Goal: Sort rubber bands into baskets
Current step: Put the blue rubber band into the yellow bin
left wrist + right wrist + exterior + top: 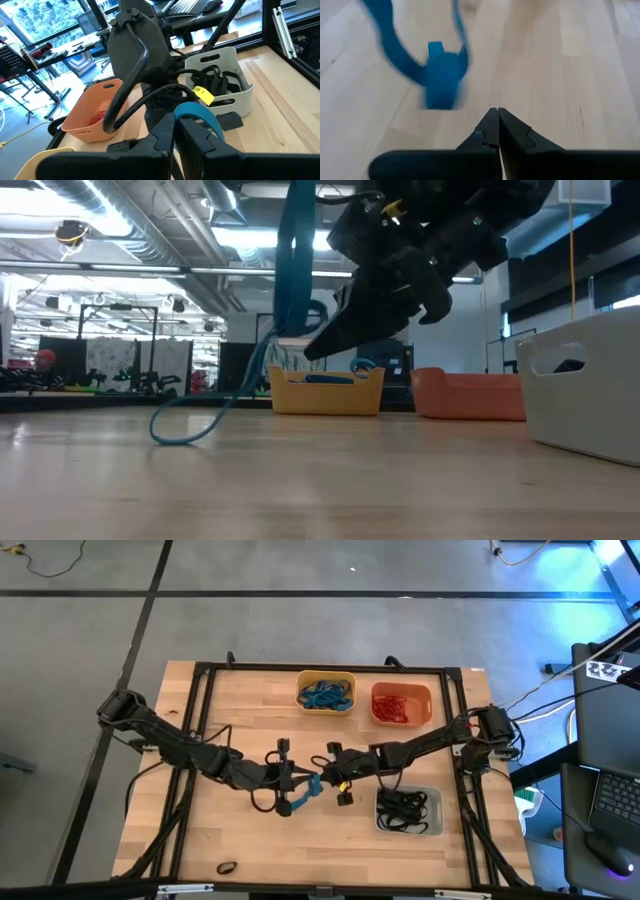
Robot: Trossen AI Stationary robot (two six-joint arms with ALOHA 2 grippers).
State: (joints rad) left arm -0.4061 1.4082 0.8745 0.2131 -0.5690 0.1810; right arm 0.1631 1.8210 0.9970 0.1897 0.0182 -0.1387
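Wooden desk nearly sorted: blues in yellow basket, reds in orange basket, blacks in grey basket; left tool clamped on blue band, right tool closed empty just beside, black band left in front of them.

Overhead camera looks straight down; low camera sits level on the counter, facing twelve o'clock toward the baskets; both share them.

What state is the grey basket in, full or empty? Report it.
Partly filled: the grey basket holds a tangle of black rubber bands, seen in the high and left wrist views.
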